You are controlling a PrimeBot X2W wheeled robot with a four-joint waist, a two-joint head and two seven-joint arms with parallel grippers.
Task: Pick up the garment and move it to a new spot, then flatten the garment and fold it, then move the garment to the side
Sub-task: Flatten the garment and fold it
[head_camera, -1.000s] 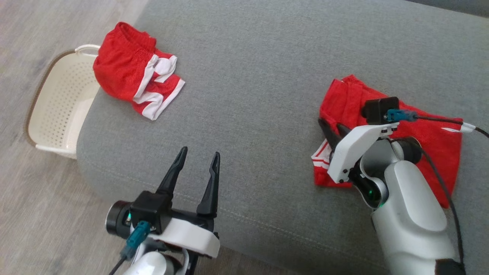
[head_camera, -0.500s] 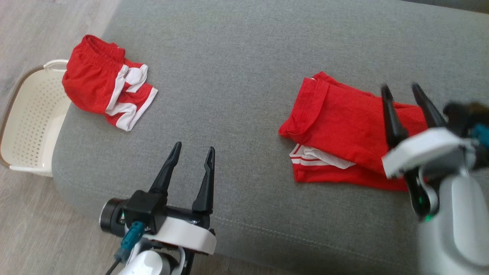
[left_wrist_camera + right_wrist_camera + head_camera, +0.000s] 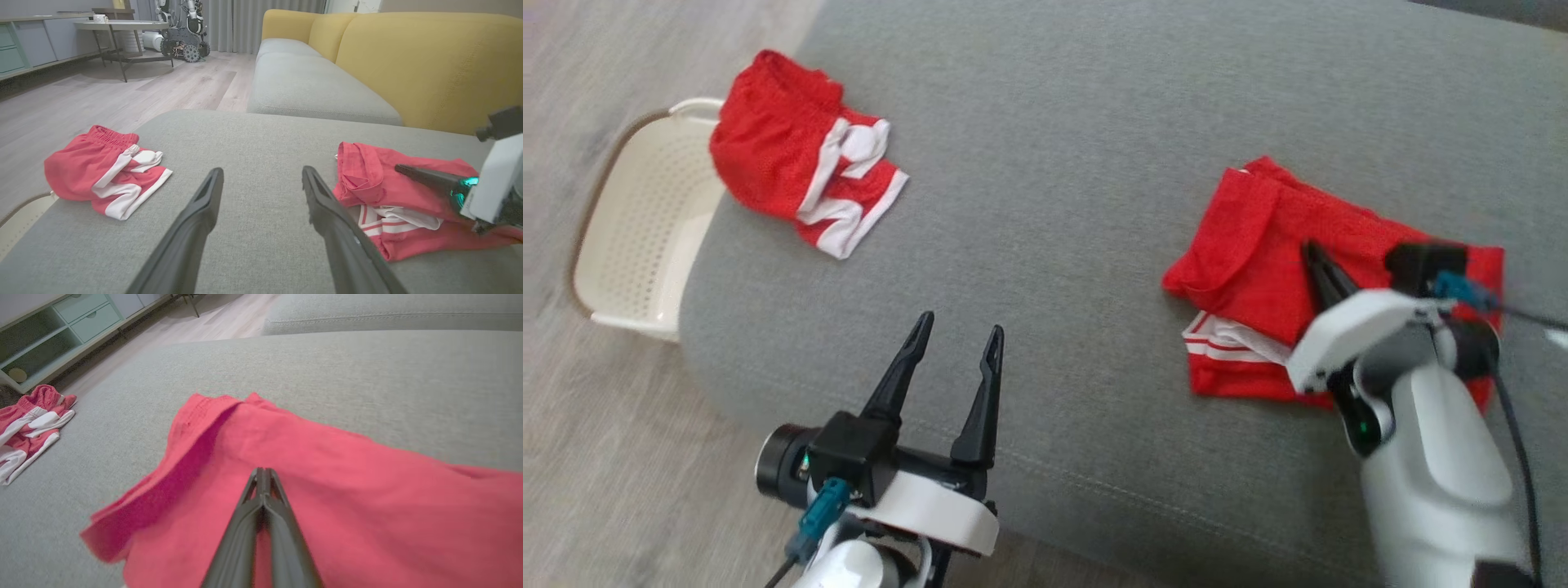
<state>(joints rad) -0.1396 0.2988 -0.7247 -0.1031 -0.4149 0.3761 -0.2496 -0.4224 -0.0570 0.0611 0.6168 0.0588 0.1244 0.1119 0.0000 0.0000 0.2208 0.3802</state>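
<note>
My right jaws are closed tight, tips on the folded red garment [image 3: 1250, 245], which lies on the grey sofa seat [image 3: 1054, 147]. My left jaws stand open, well apart from it. I judge this a smoothing pass, so I should sweep slowly outward, pressing lightly so the layers don't bunch.

Red garment [image 3: 1245, 237] folded on the right of the grey cushion [image 3: 1078, 147], right gripper [image 3: 1311, 247] over it, fingers pressed together, left gripper [image 3: 961, 322] near left, fingers spread wide, red-and-white shorts [image 3: 776, 155] far left, white basket [image 3: 637, 229] beside them.
</note>
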